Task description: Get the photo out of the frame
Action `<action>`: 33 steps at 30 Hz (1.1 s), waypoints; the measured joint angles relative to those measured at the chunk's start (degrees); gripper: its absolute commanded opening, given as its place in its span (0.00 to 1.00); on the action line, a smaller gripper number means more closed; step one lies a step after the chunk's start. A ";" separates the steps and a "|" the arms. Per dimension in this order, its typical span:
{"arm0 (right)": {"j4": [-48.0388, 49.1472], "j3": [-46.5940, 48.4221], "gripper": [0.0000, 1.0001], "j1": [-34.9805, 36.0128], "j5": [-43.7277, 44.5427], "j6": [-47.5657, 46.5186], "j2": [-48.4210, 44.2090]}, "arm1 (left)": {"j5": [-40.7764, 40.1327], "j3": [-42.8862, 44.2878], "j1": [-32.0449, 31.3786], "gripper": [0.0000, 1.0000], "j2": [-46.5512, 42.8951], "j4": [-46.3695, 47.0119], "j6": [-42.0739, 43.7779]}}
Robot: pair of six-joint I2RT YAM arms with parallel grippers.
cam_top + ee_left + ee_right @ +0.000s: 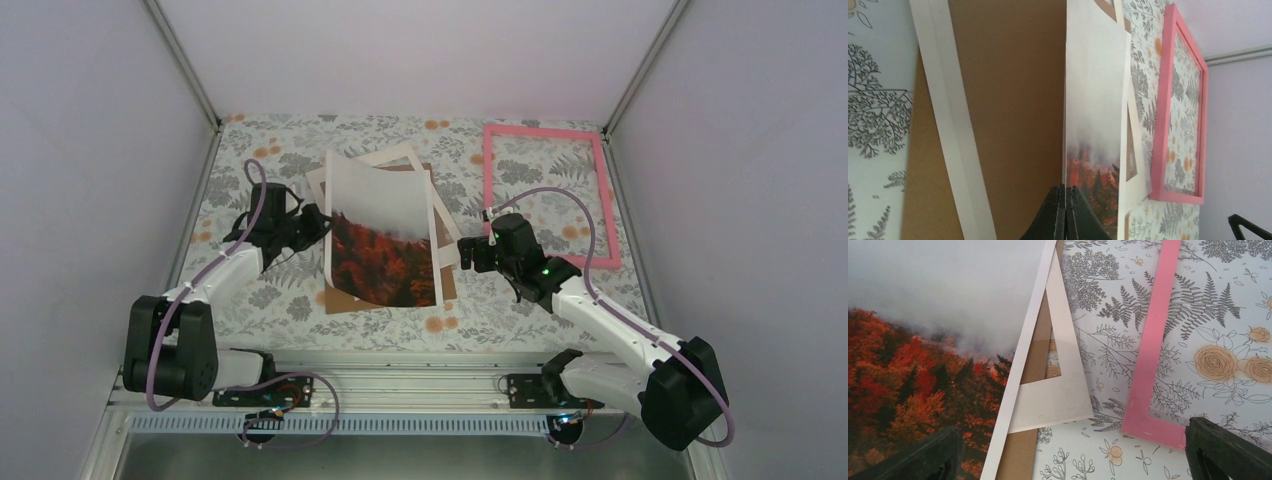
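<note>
Rectangular autumn-forest photo print (pixel 385 235) is out of the far-right pink rectangular frame (pixel 546 129); left tool (pixel 318 224) pinches it, right tool (pixel 466 252) wide, empty.

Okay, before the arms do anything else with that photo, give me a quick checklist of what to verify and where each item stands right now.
1. Left fingers shut on the photo at its left edge: ok.
2. Photo out of the pink frame: ok. The frame lies apart to the right with nothing in it.
3. Photo separated from the cream mat board and brown backing board: cannot tell. It overlaps both.
4. Right fingers open and holding nothing: ok.
5. Photo flat and uncreased: cannot tell. Its near edge looks bowed in the top view.
</note>
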 measured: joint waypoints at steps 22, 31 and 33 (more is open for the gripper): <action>1.40 -1.18 1.00 -0.02 -0.11 0.66 0.44 | -2.95 -4.31 0.90 0.19 11.30 10.84 4.07; 1.33 -0.72 1.00 -3.21 0.20 1.38 3.67 | -7.82 -5.20 1.79 0.53 6.78 6.84 5.11; 1.33 -0.11 1.00 -5.79 -0.48 1.55 4.72 | -9.03 -5.20 1.77 0.61 4.20 5.35 5.70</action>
